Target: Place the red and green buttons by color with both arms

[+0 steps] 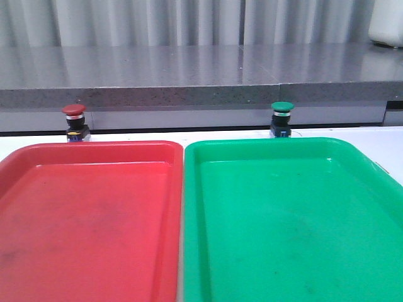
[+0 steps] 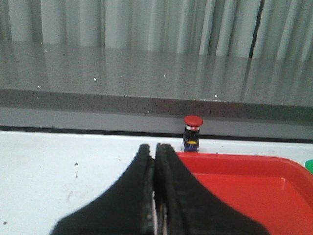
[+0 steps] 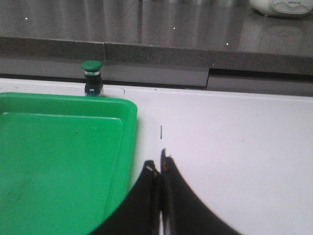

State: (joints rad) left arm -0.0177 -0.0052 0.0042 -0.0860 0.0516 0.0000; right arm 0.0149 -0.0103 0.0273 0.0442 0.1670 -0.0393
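The red button stands upright on the white table just behind the red tray. The green button stands upright just behind the green tray. Neither arm shows in the front view. In the left wrist view my left gripper is shut and empty, near the red tray's corner, well short of the red button. In the right wrist view my right gripper is shut and empty beside the green tray's edge, far from the green button.
The two trays lie side by side and fill most of the front of the table. A raised grey stone ledge runs along the back, right behind both buttons. A white object sits on it at the far right.
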